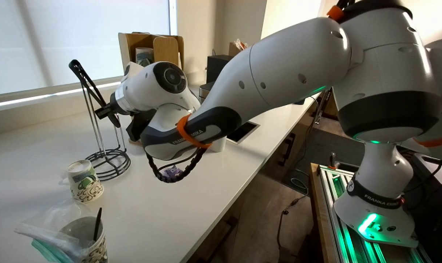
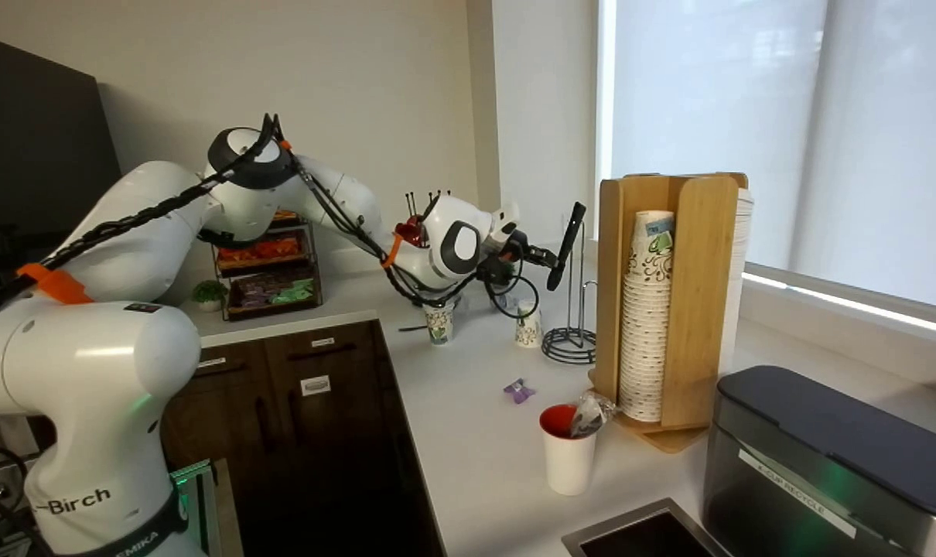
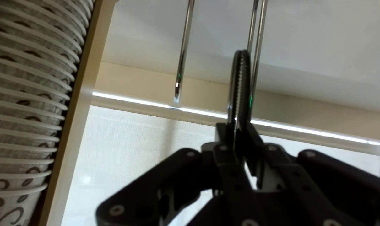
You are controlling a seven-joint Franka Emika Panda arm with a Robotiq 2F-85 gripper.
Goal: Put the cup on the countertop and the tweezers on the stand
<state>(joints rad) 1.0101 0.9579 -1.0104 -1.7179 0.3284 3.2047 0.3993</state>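
Observation:
The tweezers (image 1: 83, 75), long, black and two-armed, are held tilted beside the stand's upper rods; they also show in an exterior view (image 2: 571, 232) and the wrist view (image 3: 240, 81). My gripper (image 1: 106, 110), also in an exterior view (image 2: 551, 258) and the wrist view (image 3: 237, 128), is shut on them. The stand (image 1: 107, 164) has a coiled black base and tall rods; it also shows in an exterior view (image 2: 568, 346), its rods in the wrist view (image 3: 184, 50). I cannot tell whether the tweezers touch it. The patterned cup (image 1: 85, 182) (image 2: 527, 329) rests upside down on the white countertop (image 1: 159, 215).
A wooden holder (image 2: 712, 294) with stacked cups (image 2: 644, 340) stands close to the stand. An upright cup (image 1: 98, 252) holds a plastic bag and black stick. A white cup with red inside (image 2: 568, 464), a purple item (image 2: 519, 391) and a recycle bin (image 2: 808, 472) are also there.

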